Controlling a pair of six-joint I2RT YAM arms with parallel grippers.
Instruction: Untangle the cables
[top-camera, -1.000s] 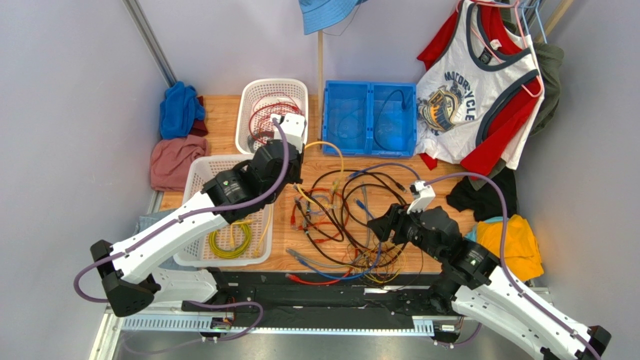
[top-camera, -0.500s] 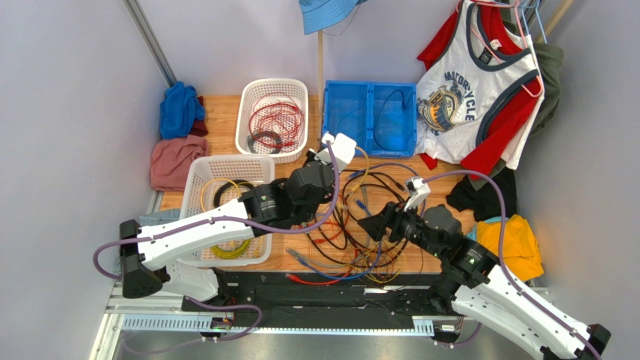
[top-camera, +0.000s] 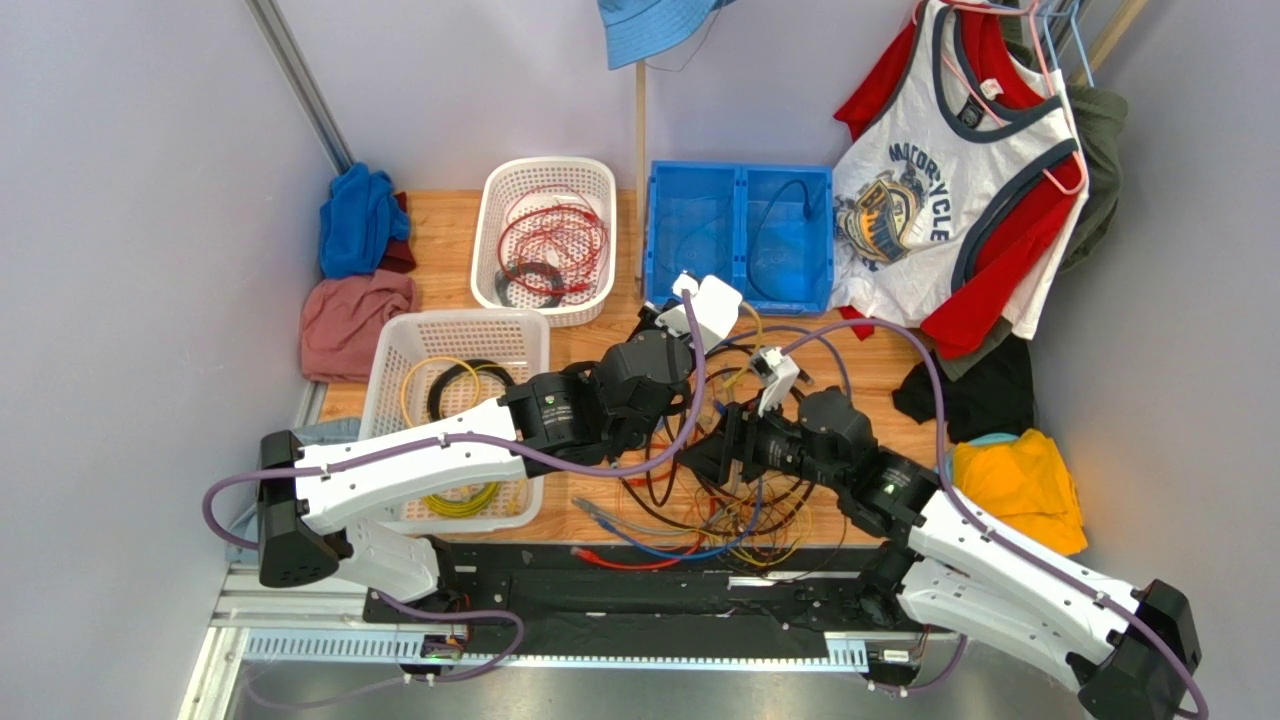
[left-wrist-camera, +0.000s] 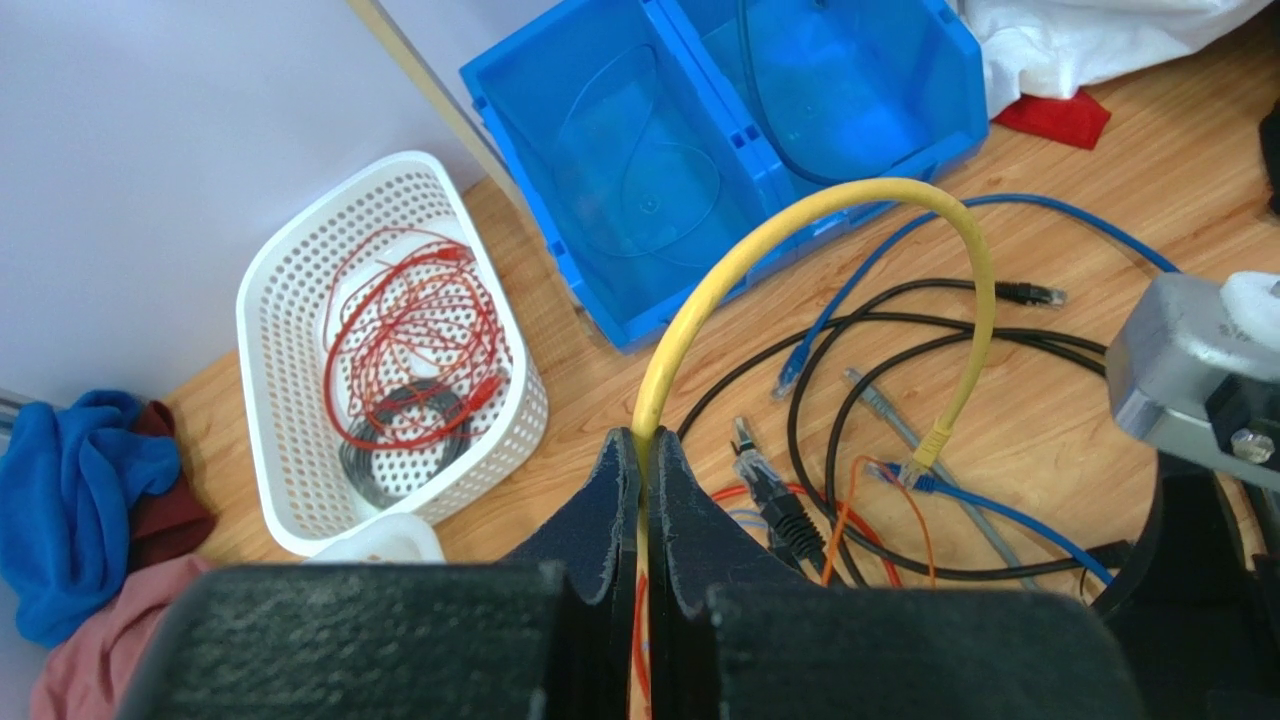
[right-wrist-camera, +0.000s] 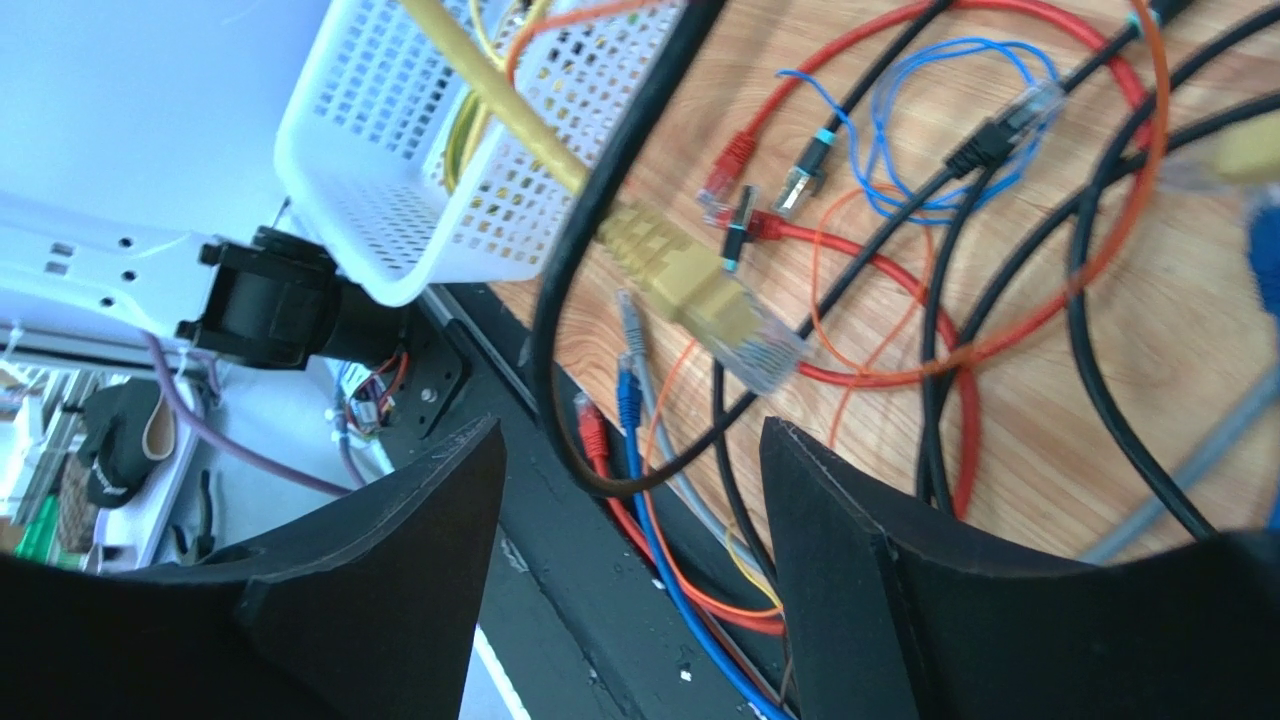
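Note:
The cables lie in a tangled heap of black, blue, orange, red and yellow cords on the wooden table. My left gripper hangs over the heap's far side. In the left wrist view it is shut on a yellow cable, which arcs up and down to its plug. My right gripper is well above the middle of the heap. In the right wrist view it is open and empty. A black cable loop and a yellow plug hang just ahead of its fingers.
A white basket with red and black cords stands at the back. A second white basket with yellow and black coils is at the left. A blue bin is at the back. Clothes lie at both sides. The black front rail is close.
My left gripper has swung right from the far white basket to over the heap, the yellow cable with it. My right gripper has moved left over the middle of the heap.

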